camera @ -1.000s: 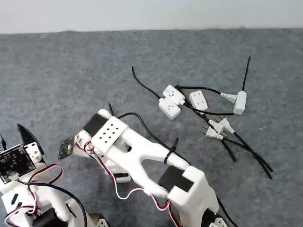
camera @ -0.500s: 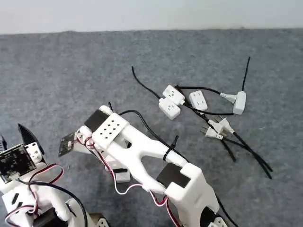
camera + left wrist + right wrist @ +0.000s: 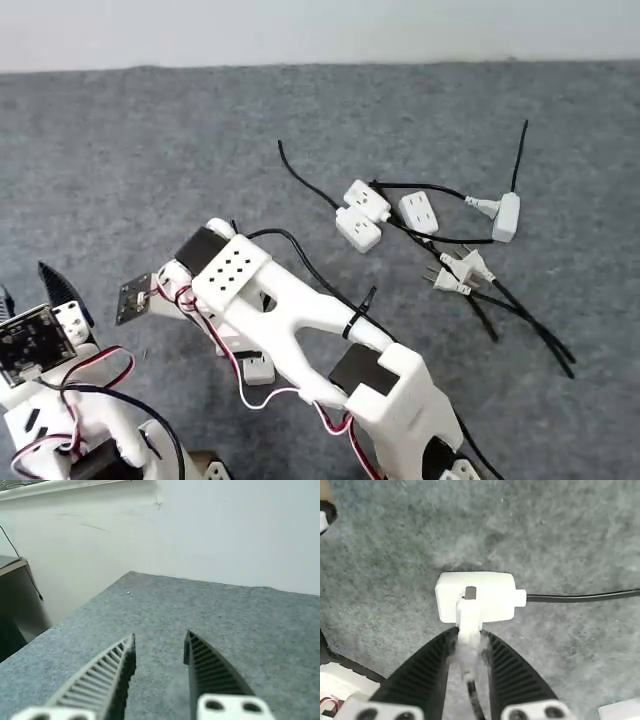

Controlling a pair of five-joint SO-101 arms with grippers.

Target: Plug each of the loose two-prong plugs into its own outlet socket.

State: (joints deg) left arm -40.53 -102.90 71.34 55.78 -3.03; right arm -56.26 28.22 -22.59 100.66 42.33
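My right gripper point(image 3: 468, 639) is shut on a white two-prong plug point(image 3: 469, 625). The plug is over a white outlet socket point(image 3: 487, 600) on the grey carpet, and a black cable point(image 3: 580, 597) leaves the socket's side. In the high view that socket point(image 3: 258, 371) peeks out from under the right arm. Three loose plugs point(image 3: 455, 272) lie at the right. Three white sockets point(image 3: 362, 215) cluster near the middle, and another socket point(image 3: 507, 216) with a plug in it lies farther right. My left gripper point(image 3: 159, 652) is open and holds nothing. It hovers at the table's front left point(image 3: 35, 290).
Black cables point(image 3: 520, 315) trail from the plugs toward the right front. The right arm point(image 3: 300, 320) spans the front middle and hides the carpet under it. A pale wall point(image 3: 225, 530) stands beyond the carpet's edge.
The right arm's wrist has swung a little to the left. The white socket beneath it is still partly in sight. The left arm and the far sockets have stayed put.
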